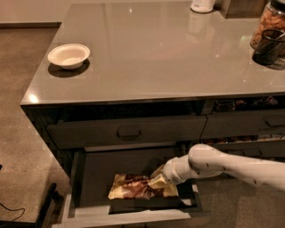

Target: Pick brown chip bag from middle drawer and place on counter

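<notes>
The brown chip bag (137,187) is in the open middle drawer (124,217), toward its front, dark brown in the middle with cream-yellow ends. My white arm reaches in from the right. My gripper (159,178) is down in the drawer at the bag's right end and is shut on it; that end is crumpled and tilted up against the gripper. The rest of the bag is lifted off the drawer floor. The glossy grey counter (160,58) spans the top, above the drawer.
A white bowl (69,55) sits on the counter's left side. A white container (202,5), a snack jar (270,24) and a dark cup (268,46) stand at the back right. A slightly open drawer (127,130) hangs directly above the open one. Narrower drawers (249,124) are at the right.
</notes>
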You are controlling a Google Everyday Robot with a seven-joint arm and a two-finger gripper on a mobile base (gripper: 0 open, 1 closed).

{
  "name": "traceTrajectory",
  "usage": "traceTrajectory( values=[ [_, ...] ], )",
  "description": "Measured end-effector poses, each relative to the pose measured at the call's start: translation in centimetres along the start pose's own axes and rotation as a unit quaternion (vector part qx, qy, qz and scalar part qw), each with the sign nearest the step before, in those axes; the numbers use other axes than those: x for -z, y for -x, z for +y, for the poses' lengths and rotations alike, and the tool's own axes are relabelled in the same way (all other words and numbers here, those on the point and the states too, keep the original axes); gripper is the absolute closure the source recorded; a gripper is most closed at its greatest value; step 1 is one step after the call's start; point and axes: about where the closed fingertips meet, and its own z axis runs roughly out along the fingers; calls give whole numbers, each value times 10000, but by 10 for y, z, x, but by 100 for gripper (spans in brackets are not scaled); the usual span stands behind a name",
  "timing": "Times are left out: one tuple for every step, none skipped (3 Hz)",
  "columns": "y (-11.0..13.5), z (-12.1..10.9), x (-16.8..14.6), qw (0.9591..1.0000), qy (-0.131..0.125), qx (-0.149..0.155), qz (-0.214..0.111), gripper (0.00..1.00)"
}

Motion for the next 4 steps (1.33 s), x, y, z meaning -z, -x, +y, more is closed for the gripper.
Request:
traceTrajectory(
  values=[
    [31, -8, 39, 9999, -26, -68, 126, 100],
    [86, -21, 94, 9985, -345, 284, 310, 100],
    [86, -21, 94, 9985, -344, 285, 310, 100],
    [97, -15, 102, 9984, -301, 337, 336, 100]
  ],
)
